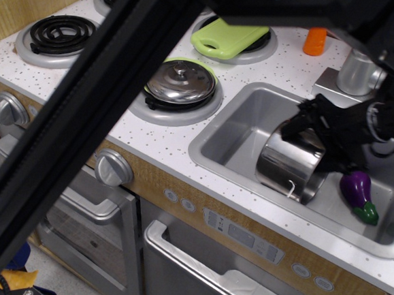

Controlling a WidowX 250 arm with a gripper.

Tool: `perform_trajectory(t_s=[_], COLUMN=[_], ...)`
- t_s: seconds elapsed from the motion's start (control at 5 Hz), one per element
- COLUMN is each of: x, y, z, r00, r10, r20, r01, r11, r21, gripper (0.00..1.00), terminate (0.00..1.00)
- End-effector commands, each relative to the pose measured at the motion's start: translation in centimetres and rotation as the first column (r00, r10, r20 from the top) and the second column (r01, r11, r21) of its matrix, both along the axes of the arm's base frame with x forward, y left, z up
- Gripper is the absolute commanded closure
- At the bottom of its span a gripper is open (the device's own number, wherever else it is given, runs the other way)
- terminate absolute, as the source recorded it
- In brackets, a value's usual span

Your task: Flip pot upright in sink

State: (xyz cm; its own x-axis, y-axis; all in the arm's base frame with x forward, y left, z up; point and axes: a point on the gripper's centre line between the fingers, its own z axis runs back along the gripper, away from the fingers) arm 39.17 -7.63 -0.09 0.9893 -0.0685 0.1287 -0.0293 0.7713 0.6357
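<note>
The shiny steel pot (pixel 284 169) lies on its side in the grey sink (pixel 243 124), its open mouth facing right and its thin wire handle hanging at the lower front. My black gripper (pixel 314 144) is down over the pot's upper right rim. Its jaws look spread, one on each side of the rim wall, and it hides the pot's mouth and top edge. The pot still rests on the sink floor.
A purple toy eggplant (pixel 358 194) lies in the sink right of the pot. The steel faucet (pixel 356 71) stands behind the sink. A domed lid (pixel 182 81) sits on the near burner and a green cutting board (pixel 229 37) behind it. My black arm link (pixel 82 131) crosses the left foreground.
</note>
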Motion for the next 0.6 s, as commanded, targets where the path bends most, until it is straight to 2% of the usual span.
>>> perform_trajectory(t_s=[0.0,0.2,0.4], x=[1.11,1.05,0.76], y=[0.26,0.03,-0.41], z=[3.34,3.51,3.68], r00=[0.997,0.994,0.991], r10=[0.013,0.096,0.132], r20=[0.072,0.047,0.040], r01=[-0.007,-0.082,-0.115], r11=[0.997,0.968,0.952], r21=[-0.082,-0.239,-0.284], gripper=[1.00,0.00,1.00], terminate=[0.00,0.00,0.00])
